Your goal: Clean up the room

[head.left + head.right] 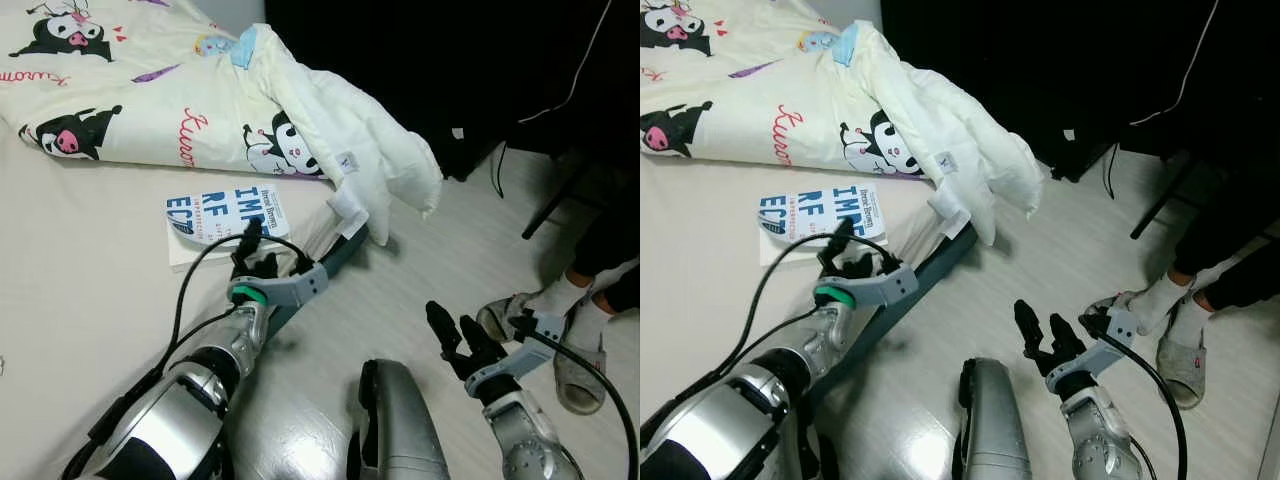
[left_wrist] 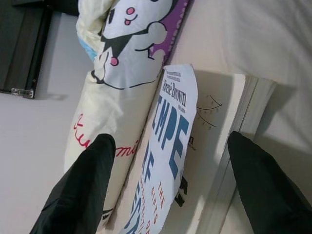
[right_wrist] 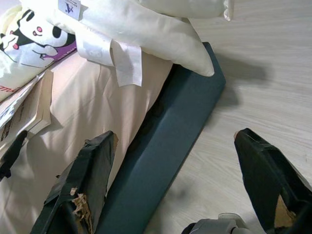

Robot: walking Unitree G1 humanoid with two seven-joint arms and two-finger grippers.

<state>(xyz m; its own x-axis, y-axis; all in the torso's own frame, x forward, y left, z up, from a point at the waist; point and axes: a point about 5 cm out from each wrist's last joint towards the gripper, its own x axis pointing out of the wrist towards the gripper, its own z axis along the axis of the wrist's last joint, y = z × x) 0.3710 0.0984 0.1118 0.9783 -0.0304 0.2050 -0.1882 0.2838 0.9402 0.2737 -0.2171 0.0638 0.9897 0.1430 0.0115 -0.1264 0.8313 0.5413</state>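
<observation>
On the left, a bed with a pale beige sheet (image 1: 70, 300) carries a cream comforter (image 1: 200, 90) printed with black-and-white cartoon characters and red script, rumpled across the top of the mattress and spilling over the bed's corner toward the floor. Just below the comforter lies a paperback book (image 1: 225, 218) with a white cover and large blue lettering (the wrist view shows a strip of sheet between the comforter's edge and the book's long side). The left gripper (image 1: 252, 248) reaches over the bed near its edge, its two black fingers spread apart at the book's near long side, one finger (image 2: 83, 190) above the book and the other beside the page edges; nothing is clamped between them. A black cable loops from that wrist back along the silver arm. The dark teal bed frame (image 3: 170, 146) runs along the mattress edge down to the light wood floor (image 1: 440, 260). Further right, the right gripper (image 1: 458, 340) hangs above the floor beside the bed, its fingers spread wide and empty, the black padding on them worn and torn. At the far right a person's feet in white socks and grey slippers (image 1: 580, 360) rest on the floor, below dark furniture and a black cord.
</observation>
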